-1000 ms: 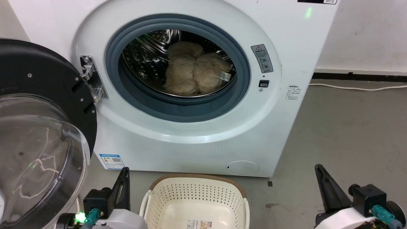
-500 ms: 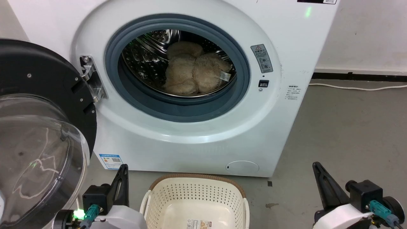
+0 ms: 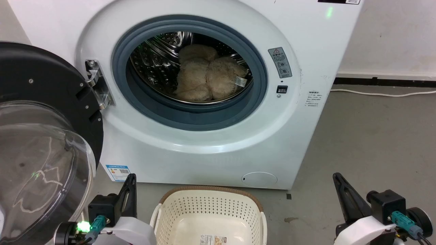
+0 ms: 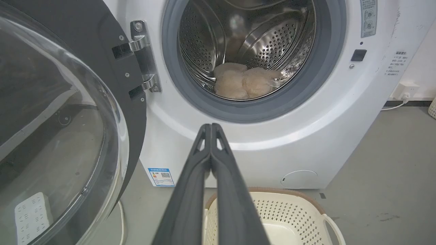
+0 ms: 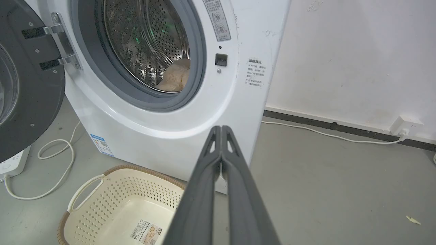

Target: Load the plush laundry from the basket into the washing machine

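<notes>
Starting at the far left of the head view, the washing machine's (image 3: pixel 204 156) black-rimmed bubble door (image 3: pixel 41 143) stands swung wide open, hanging from a steel hinge (image 3: pixel 97 83) at the left of the opening. Below the door, at the lower left, the left gripper (image 3: pixel 132 178) points up toward the machine. In the left wrist view its 2 dark fingers (image 4: pixel 192 190) lie pressed together at the tips. A small blue label (image 3: pixel 119 172) sits on the machine's lower front, just above that gripper.

Further right, the grey rubber seal (image 3: pixel 190 117) rings the opening, and inside it the shiny perforated drum (image 3: pixel 153 64) holds the plush laundry (image 3: pixel 204 78). The cream-beige bundle rests low in the drum, toward its right side, with its rounded lobes bunched together and its small white tag (image 3: pixel 241 81) showing on the right.

On the floor (image 3: pixel 368 143) directly before the machine stands the basket (image 3: pixel 211 188), between the 2 grippers. Its brown rim is near the machine's base, and a label sticker (image 3: pixel 213 240) shows on its inside bottom. Right of the opening, a grey warning sticker (image 3: pixel 280 63) is fixed to the front panel.

At the lower right, the right gripper (image 3: pixel 337 178) also points up, well apart from the basket. The right wrist view shows its fingers (image 5: pixel 204 190) closed against each other. At the far right, a white cable (image 3: pixel 381 93) runs along the foot of the wall.
</notes>
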Robot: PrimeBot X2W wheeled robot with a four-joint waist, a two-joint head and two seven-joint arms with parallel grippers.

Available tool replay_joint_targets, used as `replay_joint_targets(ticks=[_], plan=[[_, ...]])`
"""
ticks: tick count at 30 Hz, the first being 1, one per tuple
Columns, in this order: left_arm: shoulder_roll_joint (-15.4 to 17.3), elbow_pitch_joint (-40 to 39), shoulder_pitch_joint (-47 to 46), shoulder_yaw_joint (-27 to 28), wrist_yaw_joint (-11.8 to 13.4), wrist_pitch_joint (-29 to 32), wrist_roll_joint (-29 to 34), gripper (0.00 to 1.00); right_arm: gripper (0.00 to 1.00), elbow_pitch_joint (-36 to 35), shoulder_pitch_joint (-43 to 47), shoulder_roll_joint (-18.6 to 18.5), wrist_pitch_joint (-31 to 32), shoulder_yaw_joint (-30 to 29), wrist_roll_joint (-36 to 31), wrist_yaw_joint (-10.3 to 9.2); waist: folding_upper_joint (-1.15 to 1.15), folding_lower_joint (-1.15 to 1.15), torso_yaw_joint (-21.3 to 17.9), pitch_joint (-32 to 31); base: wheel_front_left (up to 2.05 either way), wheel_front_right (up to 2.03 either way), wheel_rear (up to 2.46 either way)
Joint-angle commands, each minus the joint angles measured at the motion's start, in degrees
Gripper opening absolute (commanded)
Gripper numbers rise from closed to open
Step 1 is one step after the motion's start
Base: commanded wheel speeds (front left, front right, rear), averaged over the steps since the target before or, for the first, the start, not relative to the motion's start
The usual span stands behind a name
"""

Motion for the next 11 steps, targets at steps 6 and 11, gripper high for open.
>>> replay_joint_targets(ticks=[6, 11], plan=[[-0.07, -0.84, -1.06, 0.5, -0.29, 1.04, 0.96, 0.0, 0.0, -0.47, -1.35, 0.29, 1.11, 0.03, -1.06, 0.04, 0.0, 0.0, -0.03, 0.0, 0.0, 0.0, 0.0], [-0.07, -1.03, -1.13, 0.6, -0.34, 1.36, 1.16, 0.0, 0.0, -0.52, -1.49, 0.3, 1.43, 0.04, -1.31, 0.05, 0.0, 0.0, -0.04, 0.0, 0.0, 0.0, 0.0]])
